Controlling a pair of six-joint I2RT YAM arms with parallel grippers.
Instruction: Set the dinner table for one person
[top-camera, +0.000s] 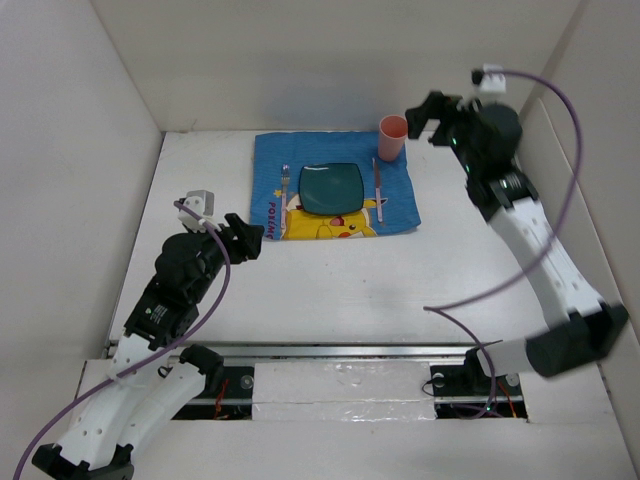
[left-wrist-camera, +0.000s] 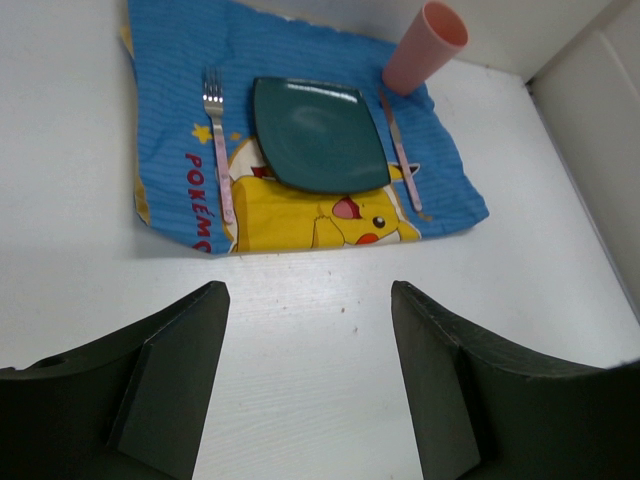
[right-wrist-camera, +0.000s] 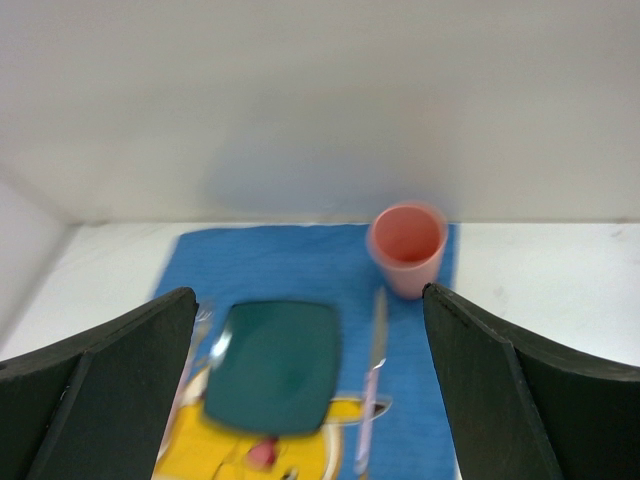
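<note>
Hovering near the pink cup (top-camera: 393, 137) at the far edge of the desk (top-camera: 330, 290), the right claw (top-camera: 418, 115) is gaping wide and gripping nothing. The left claw (top-camera: 250, 240) is standing open and empty over the desk's left middle. The desk is carrying cloth (top-camera: 270, 160), plate (top-camera: 332, 188), fork (top-camera: 285, 190) and knife (top-camera: 378, 190) at its far middle. The setting is looking complete; the right claw is already high above the cup, needing only to draw back to its side.

The right pincer (right-wrist-camera: 308, 292) has its two dark fingers (right-wrist-camera: 100, 400) wide apart, with nothing between them. Beyond, on the flat matte white surface (right-wrist-camera: 545, 270), a blue printed cloth (right-wrist-camera: 280, 265) carries a dark green square plate (right-wrist-camera: 275, 365). A pink-handled metal knife (right-wrist-camera: 372, 380) lies just right of the plate, and a pink plastic cup (right-wrist-camera: 407, 248) stands upright at the cloth's far right corner.
</note>
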